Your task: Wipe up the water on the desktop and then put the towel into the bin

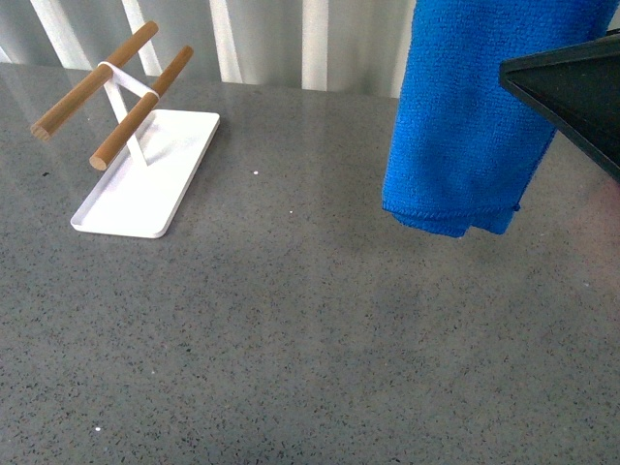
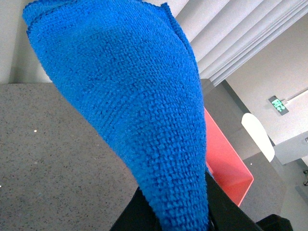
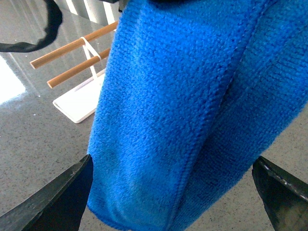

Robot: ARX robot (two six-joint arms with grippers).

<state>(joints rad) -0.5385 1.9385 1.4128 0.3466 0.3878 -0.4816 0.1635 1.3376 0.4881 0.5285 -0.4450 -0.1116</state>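
Blue towel (image 1: 470, 116) hanging between tips of spread right pincer (image 3: 172, 161). Left pincer (image 2: 178, 219) closed, gripping it. Could slip, landing on desktop (image 1: 291, 339), not in pink bin (image 2: 226, 163).

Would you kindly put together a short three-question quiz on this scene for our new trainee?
1. True or false: the towel lies spread flat on the desktop.
2. Multiple choice: how many wooden rods does the white rack carry? A) one B) two C) three
3. Short answer: which camera view shows the red bin?

Key
1. False: it hangs in folds above the surface, its top out of frame in the front view.
2. B: two rods, side by side, on a white upright over the tray base.
3. The left wrist view, where the bin shows beyond the hanging cloth.
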